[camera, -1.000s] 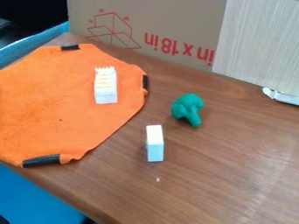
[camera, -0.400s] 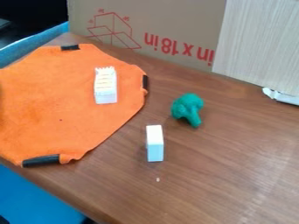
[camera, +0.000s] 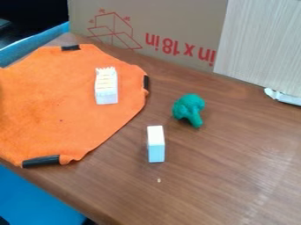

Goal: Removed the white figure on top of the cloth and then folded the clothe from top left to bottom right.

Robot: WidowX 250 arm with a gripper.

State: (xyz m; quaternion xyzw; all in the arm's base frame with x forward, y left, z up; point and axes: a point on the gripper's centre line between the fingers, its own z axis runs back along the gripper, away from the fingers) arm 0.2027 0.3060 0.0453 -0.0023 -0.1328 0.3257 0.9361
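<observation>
I can't tell how far open my gripper is or whether it has hold of anything. To the left I see the orange cloth spread on the brown table, the white figure on top, toward its right side. Farther right, off the cloth, come a white block, then green toy broccoli.

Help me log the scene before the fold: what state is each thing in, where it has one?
Orange fabric cloth: spread out, visible part not folded over.
White ridged toy figure: resting on the cloth, not removed.
Green toy broccoli: lying on the table, stem toward the camera.
Small white rectangular block: resting off the cloth.
Brown cardboard: upright.
</observation>
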